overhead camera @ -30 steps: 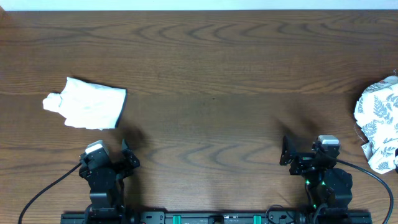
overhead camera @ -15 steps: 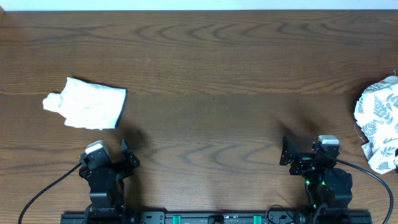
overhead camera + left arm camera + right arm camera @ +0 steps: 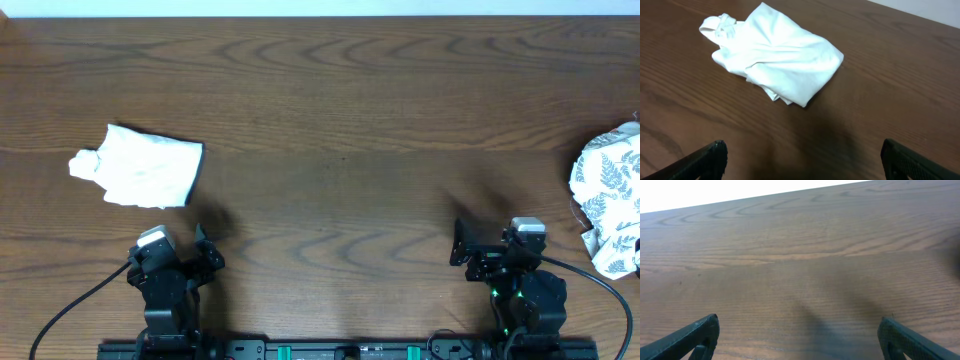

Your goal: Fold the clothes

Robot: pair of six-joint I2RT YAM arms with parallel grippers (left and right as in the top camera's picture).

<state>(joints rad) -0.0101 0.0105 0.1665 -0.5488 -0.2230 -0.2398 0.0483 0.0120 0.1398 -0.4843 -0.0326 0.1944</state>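
A soft, crumpled white garment (image 3: pixel 775 60) is seen ahead of the left gripper (image 3: pixel 802 152), which is spread empty; the right gripper (image 3: pixel 797 327) is likewise spread over the wood-grained surface (image 3: pixel 790 245).

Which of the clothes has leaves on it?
The crumpled garment at the far right of the overhead view: cream-white, printed with grey-green fern leaves. The garment on the left is plain white.

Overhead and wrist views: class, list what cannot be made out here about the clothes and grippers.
Fern-print garment: overhead view, cut off by the right edge; absent from both wrist views.
White garment: left wrist view, its top layers hide whatever lies beneath.
Left gripper and right gripper: wrist views, bottom edge crops all but the fingertips.
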